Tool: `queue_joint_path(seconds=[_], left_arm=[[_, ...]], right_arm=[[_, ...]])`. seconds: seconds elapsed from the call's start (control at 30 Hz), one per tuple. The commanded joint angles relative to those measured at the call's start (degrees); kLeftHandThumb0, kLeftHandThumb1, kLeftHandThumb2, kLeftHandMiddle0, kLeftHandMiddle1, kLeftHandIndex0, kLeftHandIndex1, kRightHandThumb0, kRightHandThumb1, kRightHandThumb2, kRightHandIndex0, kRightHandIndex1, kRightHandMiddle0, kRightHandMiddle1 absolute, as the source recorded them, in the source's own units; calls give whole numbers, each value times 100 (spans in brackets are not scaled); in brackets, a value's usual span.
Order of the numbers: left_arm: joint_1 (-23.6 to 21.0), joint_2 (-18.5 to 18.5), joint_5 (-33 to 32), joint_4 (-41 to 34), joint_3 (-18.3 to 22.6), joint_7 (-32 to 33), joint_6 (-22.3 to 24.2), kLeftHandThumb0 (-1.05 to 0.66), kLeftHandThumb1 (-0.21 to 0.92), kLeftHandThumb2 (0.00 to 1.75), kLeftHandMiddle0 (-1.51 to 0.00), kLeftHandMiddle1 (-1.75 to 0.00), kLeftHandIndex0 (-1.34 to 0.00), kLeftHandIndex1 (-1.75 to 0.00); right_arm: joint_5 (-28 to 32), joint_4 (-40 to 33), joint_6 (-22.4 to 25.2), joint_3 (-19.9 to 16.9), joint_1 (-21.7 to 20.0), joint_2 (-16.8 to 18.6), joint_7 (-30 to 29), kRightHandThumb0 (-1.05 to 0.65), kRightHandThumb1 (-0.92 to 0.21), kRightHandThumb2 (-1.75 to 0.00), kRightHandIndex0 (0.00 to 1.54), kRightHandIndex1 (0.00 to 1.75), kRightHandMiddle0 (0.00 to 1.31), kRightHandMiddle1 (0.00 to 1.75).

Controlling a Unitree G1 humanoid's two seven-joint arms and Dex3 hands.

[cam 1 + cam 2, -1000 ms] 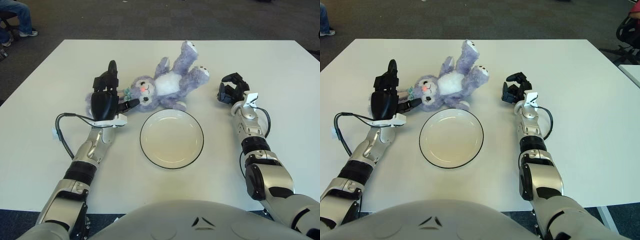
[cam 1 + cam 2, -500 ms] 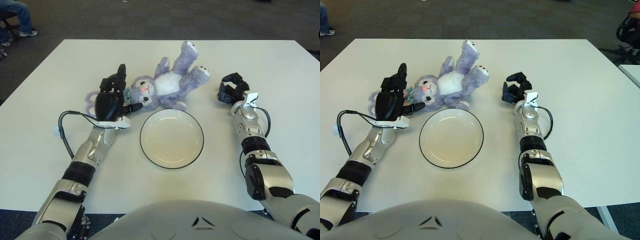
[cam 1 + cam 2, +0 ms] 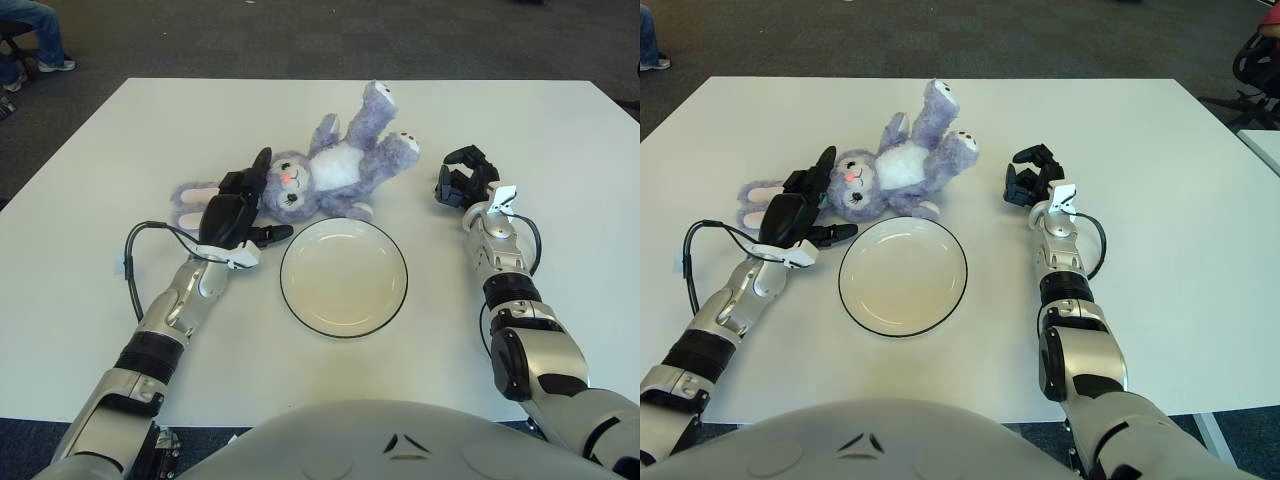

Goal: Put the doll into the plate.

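A purple-and-white plush doll [image 3: 335, 165] lies on its back on the white table, head toward my left and feet up toward the far side. Just in front of it sits a round white plate [image 3: 343, 300] with a dark rim, holding nothing. My left hand [image 3: 240, 205] is at the left side of the doll's head with fingers spread, one finger along the head and the thumb pointing at the plate; it grips nothing. My right hand [image 3: 460, 180] shows to the right of the doll's feet, fingers curled, idle.
A black cable [image 3: 135, 262] loops out from my left forearm over the table. The doll's long ear [image 3: 190, 195] lies left of my hand. A seated person's legs [image 3: 30, 30] show beyond the far left corner. A chair [image 3: 1255, 55] stands at far right.
My left hand has swung right and tipped down, from upright over the doll's ear to beside its head near the plate. The ear is uncovered. Right hand and doll unmoved.
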Motion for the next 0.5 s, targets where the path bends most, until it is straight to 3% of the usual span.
queue_joint_path(seconds=[0.0, 0.3, 0.47], left_arm=[[-51, 71, -258, -92, 53, -320, -146, -105, 92, 35, -20, -162, 0, -27], [-114, 157, -750, -261, 211, -1149, -92, -105, 92, 42, -11, -174, 0, -18], [-284, 120, -920, -568, 215, -1672, 220, -105, 92, 33, -7, -175, 0, -20]], right_arm=[[17, 247, 308, -24, 315, 78, 3, -1, -32, -130, 62, 175, 41, 166], [-3, 254, 307, -19, 314, 70, -2, -1, -31, -130, 62, 175, 44, 165], [-13, 266, 303, -12, 310, 50, 13, -1, -31, -131, 62, 175, 43, 166]])
